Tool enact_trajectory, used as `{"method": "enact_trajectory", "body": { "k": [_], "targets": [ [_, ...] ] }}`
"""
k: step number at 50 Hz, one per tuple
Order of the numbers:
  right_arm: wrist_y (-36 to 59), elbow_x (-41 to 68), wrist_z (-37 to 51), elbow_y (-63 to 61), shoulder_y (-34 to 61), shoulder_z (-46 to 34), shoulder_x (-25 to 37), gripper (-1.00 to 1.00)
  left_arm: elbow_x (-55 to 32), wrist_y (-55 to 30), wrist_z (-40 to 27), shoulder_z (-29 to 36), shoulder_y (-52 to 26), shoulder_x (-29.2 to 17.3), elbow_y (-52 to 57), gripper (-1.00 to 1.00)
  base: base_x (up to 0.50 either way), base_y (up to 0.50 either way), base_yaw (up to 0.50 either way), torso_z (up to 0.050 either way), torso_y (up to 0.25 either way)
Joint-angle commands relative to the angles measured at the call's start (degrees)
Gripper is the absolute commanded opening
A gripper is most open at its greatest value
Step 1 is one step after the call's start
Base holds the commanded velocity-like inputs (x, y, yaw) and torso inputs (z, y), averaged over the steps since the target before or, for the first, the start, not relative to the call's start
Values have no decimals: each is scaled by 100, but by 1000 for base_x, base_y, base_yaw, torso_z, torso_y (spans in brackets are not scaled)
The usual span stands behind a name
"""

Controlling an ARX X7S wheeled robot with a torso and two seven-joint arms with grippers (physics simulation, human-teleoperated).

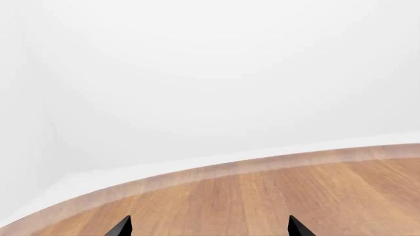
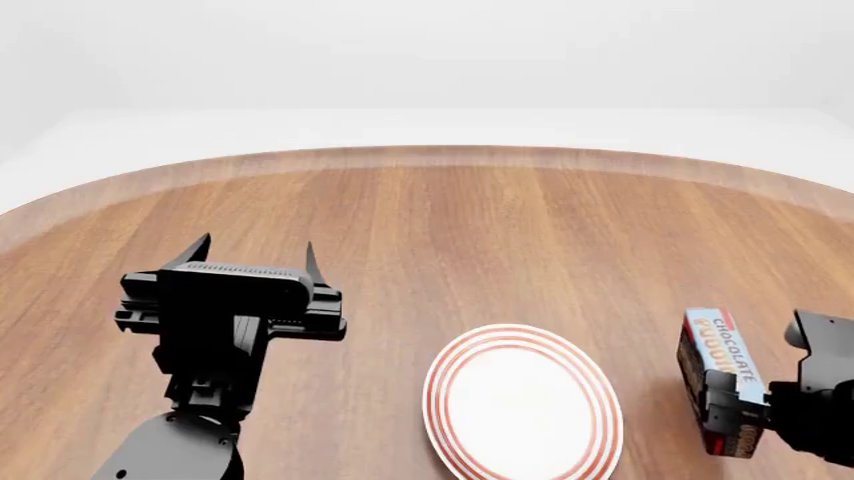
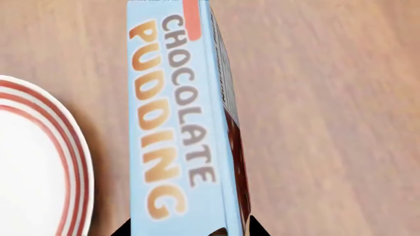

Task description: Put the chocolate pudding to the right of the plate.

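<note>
The chocolate pudding [image 2: 721, 375] is a light blue carton with a red edge and dark brown side. It stands to the right of the plate [image 2: 523, 400], a round white plate with red rings. My right gripper [image 2: 747, 410] is shut on the carton; its black fingertips sit against both sides in the right wrist view [image 3: 190, 231], where the carton [image 3: 177, 118] fills the middle and the plate's rim [image 3: 72, 147] lies beside it. I cannot tell whether the carton touches the table. My left gripper [image 2: 254, 250] is open and empty, left of the plate; its fingertips [image 1: 121, 228] show over bare wood.
The round wooden table [image 2: 441, 230] has its curved far edge ahead, with white floor and wall beyond it. The table's edge also shows in the left wrist view [image 1: 217, 172].
</note>
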Motion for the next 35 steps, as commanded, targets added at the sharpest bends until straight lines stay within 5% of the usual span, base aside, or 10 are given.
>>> {"method": "enact_trajectory", "body": {
  "k": [1,8,9,35],
  "targets": [
    [-133,-159,-151,186,-166,-18,-35,-100,-15,3,-21,27,-4,-15,-5,100,0,0,0,0,0],
    [-132,-95,-137,185,-160,24,-26,-100,-28,0,-41,36,6,-21,12,100,0,0,0,0,0],
    [-149,-101,-129,143,-164,33,-7,100,-29,0,-43,39,8,-24,14,100,0,0,0,0,0],
    [-454,359,383,-854,52,650,483,100,-61,54,-84,92,53,-59,-10,100,0,0,0,0,0]
  ]
}}
